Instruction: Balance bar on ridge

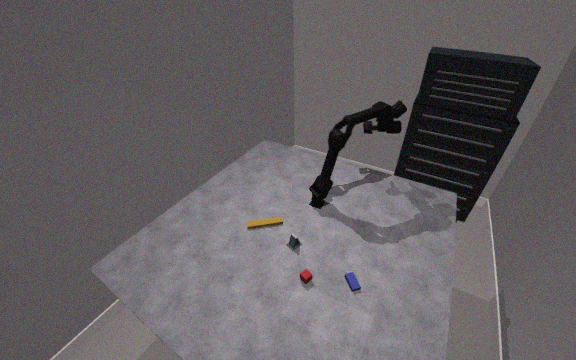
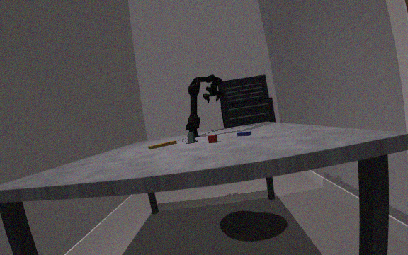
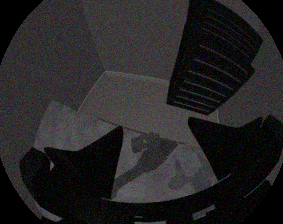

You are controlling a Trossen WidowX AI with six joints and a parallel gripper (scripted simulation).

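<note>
The yellow bar (image 1: 265, 223) (image 2: 162, 144) lies flat on the table (image 1: 208, 280) (image 2: 190, 180). The ridge (image 1: 294, 242) (image 2: 191, 137) is a small dark grey-green wedge that stands on the table near the bar's right end, apart from it. Nothing rests on the ridge. My gripper (image 2: 213, 100) (image 3: 156, 125) is open and empty, raised high above the table, well away from the bar and the ridge. In the wrist view, its two dark fingers stand wide apart, and neither bar nor ridge shows there.
A red cube (image 1: 306, 276) (image 2: 212, 139) and a blue block (image 1: 352, 281) (image 2: 244, 134) lie on the table, on the ridge's other side from the bar. A dark slatted panel (image 1: 460, 117) (image 2: 248, 100) (image 3: 212, 60) stands behind the table edge.
</note>
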